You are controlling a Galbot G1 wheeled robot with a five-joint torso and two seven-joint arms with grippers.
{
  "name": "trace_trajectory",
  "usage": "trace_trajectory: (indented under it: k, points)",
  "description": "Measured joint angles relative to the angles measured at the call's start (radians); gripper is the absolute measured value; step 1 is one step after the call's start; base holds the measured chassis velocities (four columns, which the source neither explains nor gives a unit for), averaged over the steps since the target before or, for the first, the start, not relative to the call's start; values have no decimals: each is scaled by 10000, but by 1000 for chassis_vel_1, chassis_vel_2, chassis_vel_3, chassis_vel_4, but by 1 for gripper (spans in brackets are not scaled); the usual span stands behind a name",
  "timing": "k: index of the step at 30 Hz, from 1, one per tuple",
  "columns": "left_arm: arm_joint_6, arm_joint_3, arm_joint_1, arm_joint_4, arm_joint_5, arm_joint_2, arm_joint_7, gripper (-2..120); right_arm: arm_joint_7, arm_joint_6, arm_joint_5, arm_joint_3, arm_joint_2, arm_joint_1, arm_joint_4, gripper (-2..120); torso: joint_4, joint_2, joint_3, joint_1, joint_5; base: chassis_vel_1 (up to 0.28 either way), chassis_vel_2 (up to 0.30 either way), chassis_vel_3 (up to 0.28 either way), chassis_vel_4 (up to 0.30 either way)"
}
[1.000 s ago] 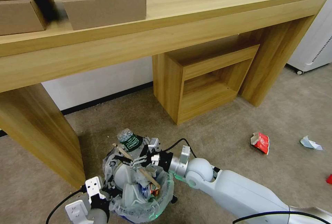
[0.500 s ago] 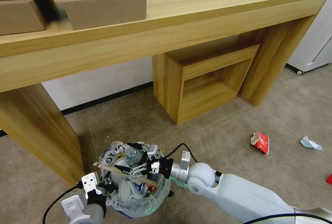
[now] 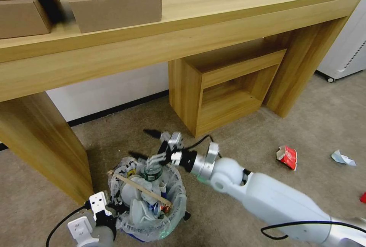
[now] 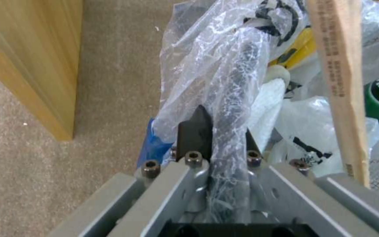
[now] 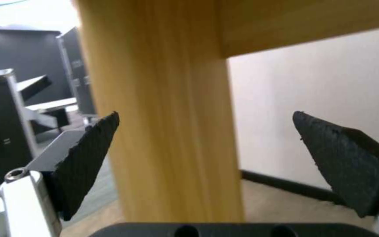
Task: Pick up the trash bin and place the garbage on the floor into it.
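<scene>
Holding the trash bin (image 3: 152,209) by its near rim, the left gripper (image 4: 220,135) has its fingers pinched on the bag-wrapped edge, low at the robot's left side. Bin sits on the beige floor (image 3: 236,140) just beside the wooden table leg (image 3: 42,144), packed full: a green-labelled bottle (image 3: 153,172) stands at the far side of the heap, a thin wooden stick (image 3: 139,188) lies across the top, crumpled wrappers underneath. The white liner bag (image 4: 224,59) with black print and a yellow patch bunches over the rim. Right gripper (image 3: 152,146) hovers above the bin's far edge, just over the bottle, fingers spread wide and nothing between them; in its wrist view the two black pads (image 5: 88,158) frame the table leg (image 5: 163,115) and the wall behind. Litter on the carpet off to the robot's right, well apart from the bin: a red packet (image 3: 287,156), a white-and-blue wrapper (image 3: 342,157), and a red scrap (image 3: 362,197) at the edge. Cardboard boxes (image 3: 114,7) stacked on the table (image 3: 236,7) above.
</scene>
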Motion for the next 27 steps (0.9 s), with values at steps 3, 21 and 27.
trace_trajectory:
  k: [3,21,27]
  points:
    - [10,-14,40,-3,61,27,31,0,93,-85,-34,455,-128,-192,62,100,0,0,0,0,0,0,0,0,0]
    - [6,595,14,29,565,355,281,0,5204,-2655,-3917,6969,-671,-5376,662,100,0,0,-1,0,1,0,0,0,0]
    - [-95,1204,59,71,1086,539,460,0,5788,-2705,-5784,10162,371,-8683,1482,100,0,0,-2,0,0,0,0,0,0]
